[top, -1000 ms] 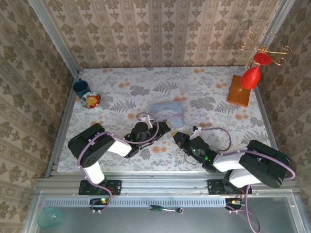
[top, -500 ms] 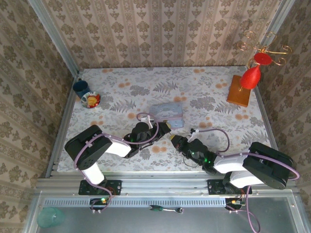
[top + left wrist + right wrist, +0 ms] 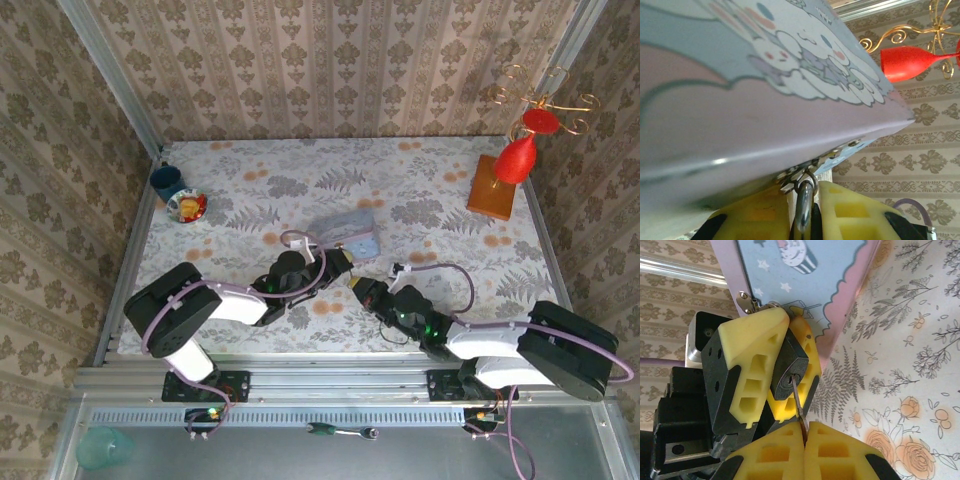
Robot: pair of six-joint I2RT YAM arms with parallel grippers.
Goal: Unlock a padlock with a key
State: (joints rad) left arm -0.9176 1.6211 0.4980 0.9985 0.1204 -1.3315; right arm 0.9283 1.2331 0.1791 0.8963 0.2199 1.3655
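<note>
While left pincer [image 3: 340, 263] clamps padlock [image 3: 790, 367] hooked to tilted tin [image 3: 345, 232], right pincer [image 3: 804, 429] pinching key [image 3: 798, 401] in keyhole [image 3: 789, 381]

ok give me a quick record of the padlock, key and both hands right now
padlock: dark body, shackle through the clasp of the pastel tin
key: tip in the keyhole
left hand: shut on padlock
right hand: shut on key
pastel tin: cartoon lid, on floral table
</note>
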